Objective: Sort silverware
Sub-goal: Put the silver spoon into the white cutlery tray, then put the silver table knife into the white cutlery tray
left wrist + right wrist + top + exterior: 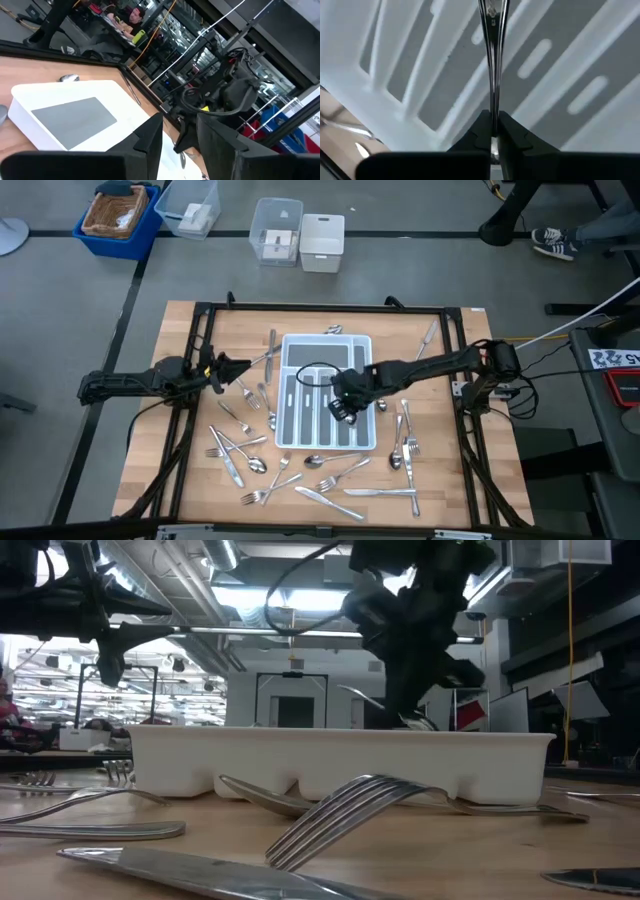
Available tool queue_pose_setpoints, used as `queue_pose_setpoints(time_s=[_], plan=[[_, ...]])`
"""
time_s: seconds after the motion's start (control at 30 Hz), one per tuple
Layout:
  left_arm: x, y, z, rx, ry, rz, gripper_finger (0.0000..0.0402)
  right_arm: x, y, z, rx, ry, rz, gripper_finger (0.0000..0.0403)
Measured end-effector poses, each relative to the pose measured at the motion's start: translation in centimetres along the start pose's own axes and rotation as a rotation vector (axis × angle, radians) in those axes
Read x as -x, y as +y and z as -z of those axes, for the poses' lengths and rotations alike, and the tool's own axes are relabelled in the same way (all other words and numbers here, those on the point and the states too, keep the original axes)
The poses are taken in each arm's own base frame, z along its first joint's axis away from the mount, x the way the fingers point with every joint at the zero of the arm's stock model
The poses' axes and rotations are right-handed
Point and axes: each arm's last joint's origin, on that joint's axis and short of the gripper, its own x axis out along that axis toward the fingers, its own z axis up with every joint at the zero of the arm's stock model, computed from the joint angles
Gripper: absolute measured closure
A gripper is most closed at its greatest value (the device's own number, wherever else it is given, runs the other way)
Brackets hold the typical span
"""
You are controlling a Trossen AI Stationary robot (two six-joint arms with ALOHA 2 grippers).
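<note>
Holding one thin piece of silverware (492,60) tight between its fingers, the right gripper (492,131) is hanging over the white tray (362,342). It should be lowering slowly into one slot. The left gripper (222,370) is waiting partly open beside the tray.

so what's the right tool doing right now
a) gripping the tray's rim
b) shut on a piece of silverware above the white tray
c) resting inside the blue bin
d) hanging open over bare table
b: the right tool is pinched shut on a slim piece of silverware, with the white tray and its grey slots beneath it.
</note>
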Motion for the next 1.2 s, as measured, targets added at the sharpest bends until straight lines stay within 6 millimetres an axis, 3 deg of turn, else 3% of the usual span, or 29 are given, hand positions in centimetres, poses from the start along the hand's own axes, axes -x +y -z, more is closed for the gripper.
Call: queue_pose_setpoints(time_s=[0.27,0.73,1.07,1.2], plan=[[0.0,0.0,0.0,-0.041,0.0,0.0,0.029,-1.8,-0.5,0.8,-0.166,-0.088,-0.061,0.0389],[0.0,0.0,-0.1,-0.027,-0.018,-0.019,0.029,-2.1,-1.1,0.7,-0.189,-0.164,-0.003,0.0386],[0.0,-0.1,0.0,-0.011,0.011,0.017,0.029,-2.1,-1.1,0.7,-0.221,-0.156,-0.009,0.0306],[0.0,-0.1,0.0,0.031,0.027,0.034,0.029,-2.0,-1.1,0.8,-0.215,-0.133,-0.018,0.0297]])
